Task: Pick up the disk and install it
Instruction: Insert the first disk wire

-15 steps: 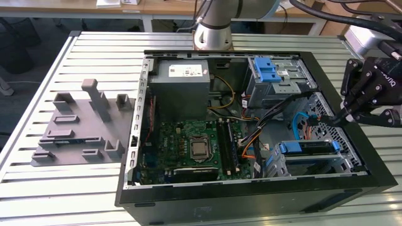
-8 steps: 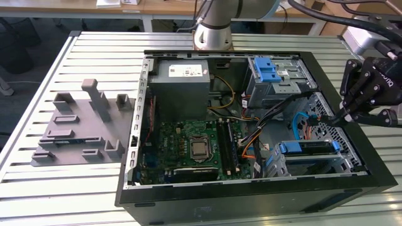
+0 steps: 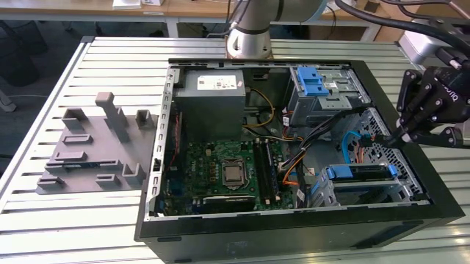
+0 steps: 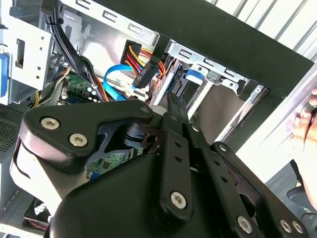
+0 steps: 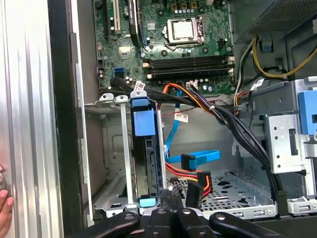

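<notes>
The disk (image 3: 358,172) sits in the drive bay at the near corner of the open computer case (image 3: 184,234), on the exterior view's right. Blue rails show along its edges. In the first wrist view the disk (image 5: 146,148) stands on edge between the bay's metal walls, with a blue tab on its end. My gripper (image 3: 400,140) hangs over the case's wall on the exterior view's right, a little beyond the bay and apart from the disk. Its fingers (image 5: 173,194) are shut with nothing between them. The second wrist view has the gripper (image 4: 172,101) pointing toward the red-yellow power leads.
A loose blue cable (image 5: 198,157) and red-yellow power leads (image 5: 198,181) lie beside the bay. A motherboard (image 3: 228,170), a grey power supply box (image 3: 213,104) and a metal cage with a blue latch (image 3: 317,85) fill the case. A grey fixture plate (image 3: 96,148) lies on the table. A person's hand (image 5: 4,203) rests outside the case.
</notes>
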